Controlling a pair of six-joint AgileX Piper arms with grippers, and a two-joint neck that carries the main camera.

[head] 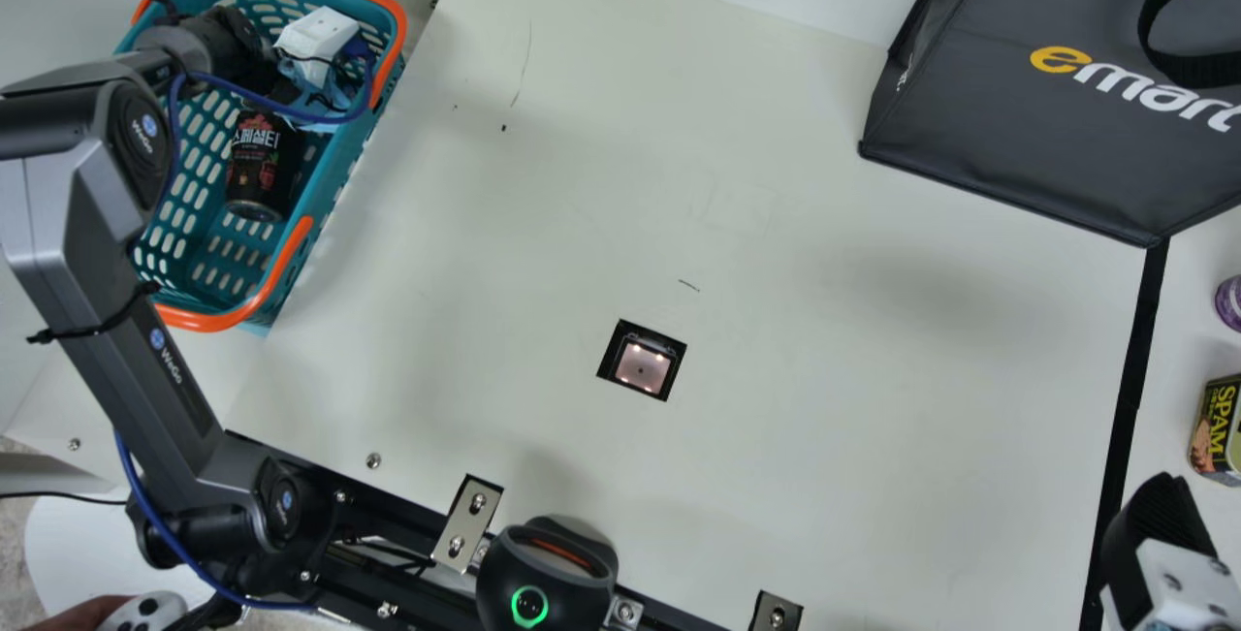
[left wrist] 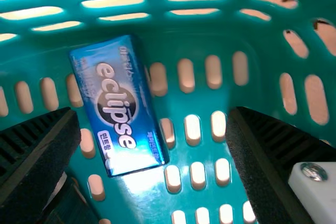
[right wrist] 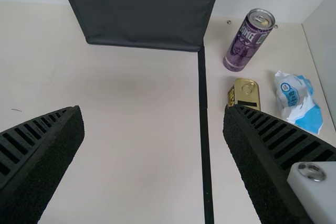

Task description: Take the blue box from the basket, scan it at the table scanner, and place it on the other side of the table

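R pincer (head: 1161, 524) nr bottom-R of main view, fingers wide apart. Scanner window (head: 641, 361) set approx. mid-surface (head: 824, 379). R of blk tape (head: 1129, 398): canned-meat tin (right wrist: 245, 93), w/ purple drink can (right wrist: 248, 40) farther. Teal basket (head: 373, 117) at L: L pincer (head: 254, 47) open in/over it, blue box (left wrist: 118, 103) inside, plus dark can (head: 260, 166). Far R: blk bag (head: 1047, 146).
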